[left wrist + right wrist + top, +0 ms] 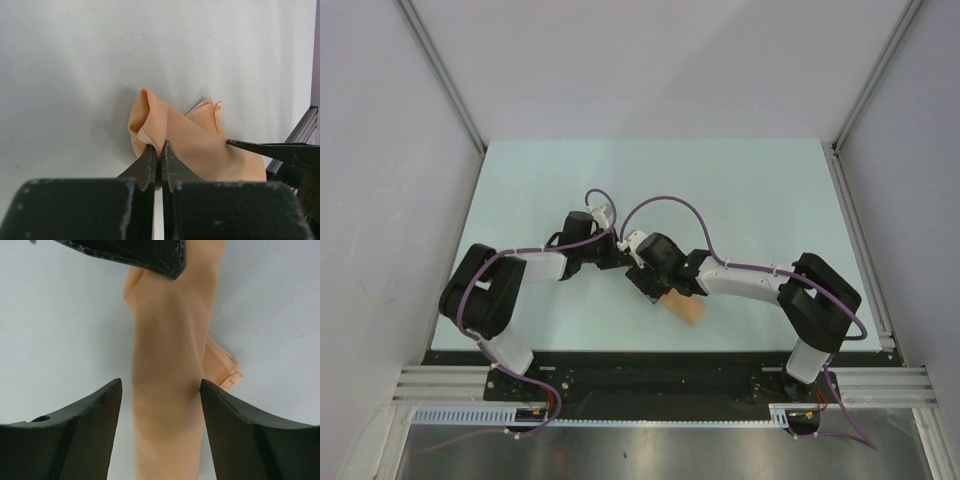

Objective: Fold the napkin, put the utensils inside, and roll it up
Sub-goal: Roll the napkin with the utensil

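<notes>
The peach-orange napkin (pixel 686 309) lies rolled into a long tube on the table, between the two arms. My left gripper (pixel 160 148) is shut on a pinch of cloth at one end of the napkin (pixel 205 145), and that end stands lifted. My right gripper (pixel 160 384) is open, its jaws standing either side of the napkin (pixel 170 335); there is a gap on the left, and the right fingertip (pixel 210 390) is next to the cloth. One of its fingers (pixel 272 148) shows at the right of the left wrist view. The utensils are hidden.
The pale table (pixel 740 190) is walled in at the back and both sides. A metal rail (pixel 860 250) runs along its right edge, and the arm bases stand at the near edge. A hemmed corner of cloth (pixel 227 367) sticks out beside the roll.
</notes>
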